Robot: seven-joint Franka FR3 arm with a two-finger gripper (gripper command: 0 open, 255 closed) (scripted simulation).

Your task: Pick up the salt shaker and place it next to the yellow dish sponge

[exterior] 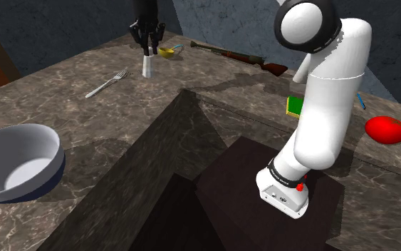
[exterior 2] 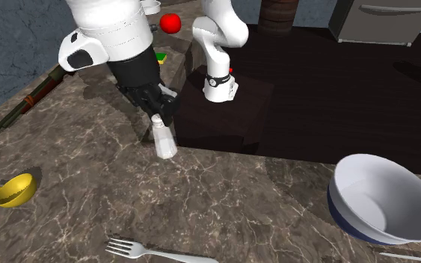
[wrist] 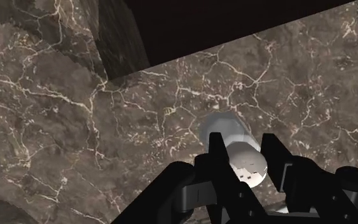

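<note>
We see the pincer clenched on the salt shaker, a plain white, tapered piece held by its upper end so that its body hangs below the black fingertips. From the second exterior view the pincer grips the salt shaker close to the inner edge of the tabletop, and the shaker leans slightly. Its base sits at or just above the brown marbled surface; we cannot tell whether it touches. Along the wrist view the two fingers press against either side of the salt shaker, with the veined tabletop behind it.

The yellow dish sponge, yellow with a green face, lies on the other wing of the tabletop, beyond the white arm at the shoulder view's right, well apart from the shaker. In the second exterior view the yellow dish sponge shows small, past the arm.

Near the shaker lie a yellow ladle and a fork. A white bowl with a dark outside stands at the shoulder view's lower left. A red round thing rests beyond the sponge. The dark stand sits in the corner between the two wings.
</note>
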